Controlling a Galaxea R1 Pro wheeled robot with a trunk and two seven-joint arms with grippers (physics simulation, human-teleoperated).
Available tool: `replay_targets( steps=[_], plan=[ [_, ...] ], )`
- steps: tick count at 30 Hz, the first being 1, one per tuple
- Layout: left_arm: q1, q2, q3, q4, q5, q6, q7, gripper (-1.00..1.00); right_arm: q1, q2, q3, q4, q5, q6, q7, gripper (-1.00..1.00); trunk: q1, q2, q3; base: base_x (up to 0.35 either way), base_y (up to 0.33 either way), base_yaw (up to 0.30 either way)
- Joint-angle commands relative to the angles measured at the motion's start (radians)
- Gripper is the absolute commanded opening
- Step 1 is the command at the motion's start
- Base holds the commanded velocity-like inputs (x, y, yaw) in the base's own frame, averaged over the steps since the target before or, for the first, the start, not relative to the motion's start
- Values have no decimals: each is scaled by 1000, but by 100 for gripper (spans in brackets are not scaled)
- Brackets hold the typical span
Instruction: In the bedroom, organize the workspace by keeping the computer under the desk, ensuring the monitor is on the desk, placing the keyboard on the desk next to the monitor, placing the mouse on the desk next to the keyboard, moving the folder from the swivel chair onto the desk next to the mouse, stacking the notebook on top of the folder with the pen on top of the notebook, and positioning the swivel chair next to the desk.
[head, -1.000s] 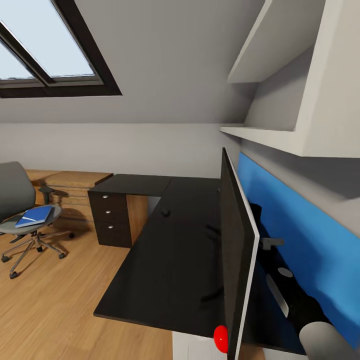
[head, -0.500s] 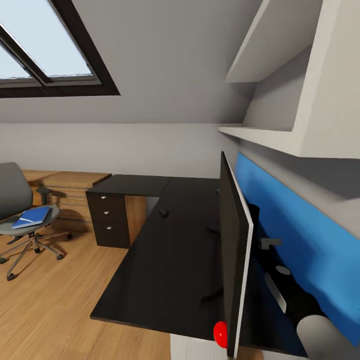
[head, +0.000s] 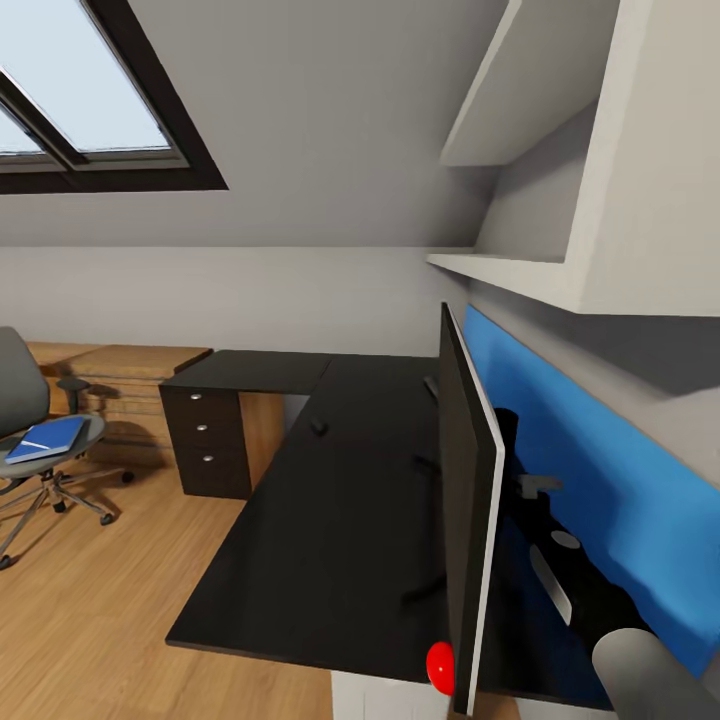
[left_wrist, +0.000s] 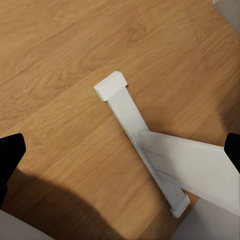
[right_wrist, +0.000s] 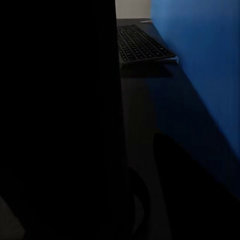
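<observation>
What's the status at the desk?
Left pincer open over bare floor. Monitor upright on desk, keyboard behind it. Folder on swivel chair.

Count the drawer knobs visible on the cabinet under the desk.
3, stacked down the cabinet front: top, middle, bottom. The desk may hide others.

One monitor (head: 465, 500), one keyboard (right_wrist: 142, 46), one mouse (head: 319, 426), one swivel chair (head: 25, 440), one folder (head: 45, 438), one desk (head: 330, 520).
</observation>
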Motion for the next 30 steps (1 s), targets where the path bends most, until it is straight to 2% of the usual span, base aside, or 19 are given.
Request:
replay_targets(
  steps=[1, 17, 18, 30],
  plan=[
    [0, 1, -3, -2, 10, 3, 0, 100, 0, -1, 1, 27, -11, -2, -1, -100, 0, 0, -1, 17, -14, 0],
    [0, 1, -3, -2, 10, 3, -1, 100, 0, -2, -1, 27, -12, -2, -1, -100, 0, 0, -1, 61, -26, 0],
    [0, 1, -3, -2, 10, 3, -1, 100, 0, -2, -1, 27, -13, -2, -1, 100, 0, 0, -1, 2, -1, 0],
    [0, 1, -3, -2, 10, 4, 1, 100, 0, -2, -1, 27, -14, -2, -1, 100, 0, 0, -1, 0, 0, 0]
  ],
)
